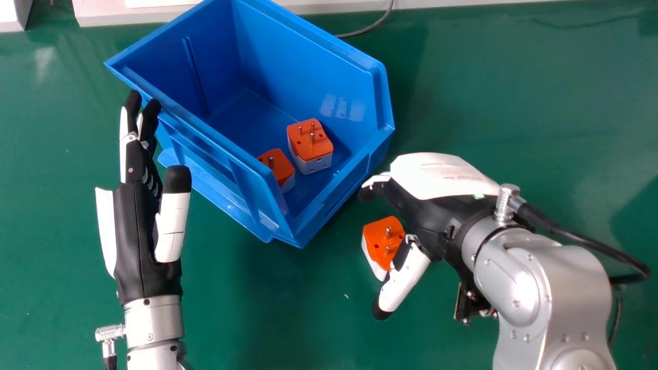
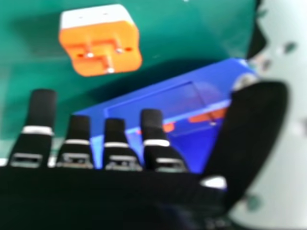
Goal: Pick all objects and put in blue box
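My right hand (image 1: 426, 210) is held over an orange and white plug adapter (image 1: 383, 241) on the table, its thumb partly covering the adapter; the hand is open and holds nothing. In the right hand view the adapter (image 2: 100, 45) lies apart from the open hand (image 2: 115, 143). Inside the blue box (image 1: 339, 205) rest two more such adapters, one (image 1: 310, 146) with its pins up and one (image 1: 277, 167) partly hidden by the box's wall. My left hand (image 1: 139, 226) is open and empty beside the box's left side.
The green table (image 1: 308, 308) lies under everything. A grey cable (image 1: 367, 30) runs behind the box, near a white edge (image 1: 349, 6) at the back. A black cable (image 1: 581, 239) hangs by the right wrist.
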Controlling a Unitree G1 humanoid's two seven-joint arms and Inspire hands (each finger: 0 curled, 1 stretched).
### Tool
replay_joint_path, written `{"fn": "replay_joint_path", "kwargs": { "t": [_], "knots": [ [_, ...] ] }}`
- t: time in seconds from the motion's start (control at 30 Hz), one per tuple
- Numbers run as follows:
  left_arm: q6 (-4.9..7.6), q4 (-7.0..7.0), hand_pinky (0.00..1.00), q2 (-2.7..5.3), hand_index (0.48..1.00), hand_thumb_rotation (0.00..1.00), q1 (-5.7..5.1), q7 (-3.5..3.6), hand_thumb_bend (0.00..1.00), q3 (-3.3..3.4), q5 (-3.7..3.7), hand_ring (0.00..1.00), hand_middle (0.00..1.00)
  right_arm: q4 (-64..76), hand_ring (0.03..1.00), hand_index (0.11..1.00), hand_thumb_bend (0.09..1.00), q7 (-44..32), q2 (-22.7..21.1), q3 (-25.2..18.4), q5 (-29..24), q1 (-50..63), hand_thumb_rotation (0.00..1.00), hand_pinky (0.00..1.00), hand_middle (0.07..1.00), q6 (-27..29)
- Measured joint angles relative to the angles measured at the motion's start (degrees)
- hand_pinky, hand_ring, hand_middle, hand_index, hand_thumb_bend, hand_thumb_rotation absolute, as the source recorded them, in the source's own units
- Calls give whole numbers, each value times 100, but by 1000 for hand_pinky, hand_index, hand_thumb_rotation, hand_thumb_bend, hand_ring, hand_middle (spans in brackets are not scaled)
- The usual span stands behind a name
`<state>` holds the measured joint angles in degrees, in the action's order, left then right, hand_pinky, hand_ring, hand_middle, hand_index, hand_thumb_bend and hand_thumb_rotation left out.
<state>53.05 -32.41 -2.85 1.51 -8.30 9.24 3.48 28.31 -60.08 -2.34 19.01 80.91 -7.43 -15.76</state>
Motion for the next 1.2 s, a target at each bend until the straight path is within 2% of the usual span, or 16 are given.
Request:
{"fn": "replay_joint_path", "kwargs": {
  "t": [0.13, 0.3, 0.57, 0.97, 1.2],
  "knots": [
    [-5, 9, 985, -2, 964, 945, -3, -24, 967, 2, 45, 960, 947, -328, 915, 849, 938, 369, -311, 98, -227, -117, 183, 763, 926, 258],
    [-7, 13, 987, 3, 963, 942, -3, -39, 966, 2, 42, 960, 945, -794, 902, 861, 949, 874, -664, 175, -450, -237, 171, 753, 919, 468],
    [-6, 12, 992, 1, 964, 941, -3, -47, 970, 0, 42, 963, 947, -1018, 898, 861, 943, 1035, -950, 243, -703, -367, 157, 760, 915, 503],
    [-6, 13, 984, 0, 960, 937, -3, -51, 974, 1, 39, 960, 944, -1289, 895, 809, 929, 1286, -1384, 453, -1040, -534, 137, 774, 891, 657],
    [-5, 12, 982, -10, 960, 940, -3, -45, 972, 5, 39, 959, 944, -1442, 872, 804, 866, 1500, -1610, 677, -1111, -534, 82, 727, 866, 909]
  ]
}}
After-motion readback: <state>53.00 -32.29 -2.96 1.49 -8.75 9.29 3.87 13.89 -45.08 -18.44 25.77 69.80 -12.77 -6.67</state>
